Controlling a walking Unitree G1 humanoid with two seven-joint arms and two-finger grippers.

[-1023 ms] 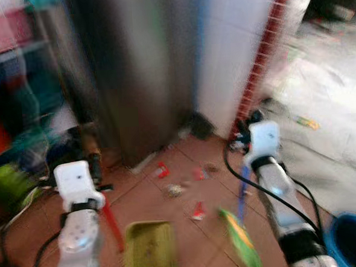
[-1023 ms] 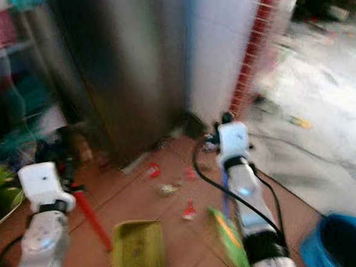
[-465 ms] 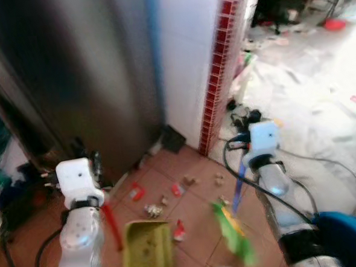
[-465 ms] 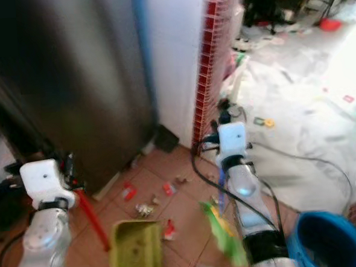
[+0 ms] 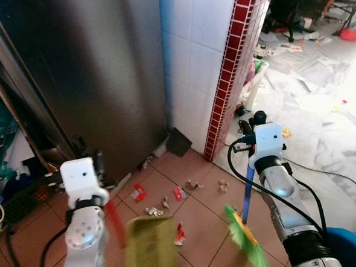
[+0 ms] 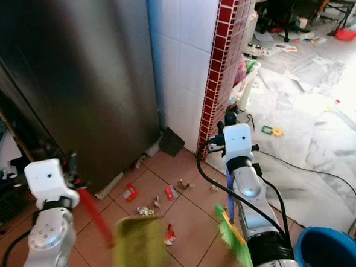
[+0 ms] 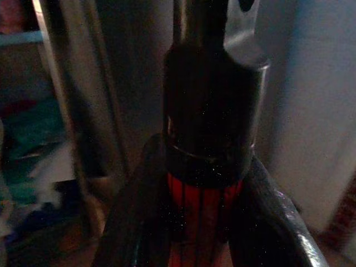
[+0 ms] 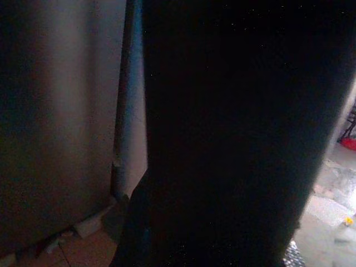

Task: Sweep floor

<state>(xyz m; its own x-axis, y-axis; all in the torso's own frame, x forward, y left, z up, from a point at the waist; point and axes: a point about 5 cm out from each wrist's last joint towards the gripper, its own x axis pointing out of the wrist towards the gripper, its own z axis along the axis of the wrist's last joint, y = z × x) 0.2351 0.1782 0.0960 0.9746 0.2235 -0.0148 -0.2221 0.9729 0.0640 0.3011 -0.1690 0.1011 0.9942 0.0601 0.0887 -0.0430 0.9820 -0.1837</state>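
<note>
Terracotta tile floor (image 5: 201, 214) bears crumpled litter (image 5: 164, 201); left gripper (image 7: 206, 222) jaws clench red dustpan handle (image 7: 203, 211), right gripper holds blue broom handle.

One dustpan, one broom, and a scatter of litter on the floor.

One yellow-green dustpan (image 5: 150, 247) on a red handle; one green-bristled broom (image 5: 245, 240) on a blue handle; one blue bucket (image 6: 332, 251); one steel refrigerator (image 5: 95, 72); roughly six or seven litter scraps (image 5: 165, 199) on the brown floor tiles (image 5: 201, 220).
</note>
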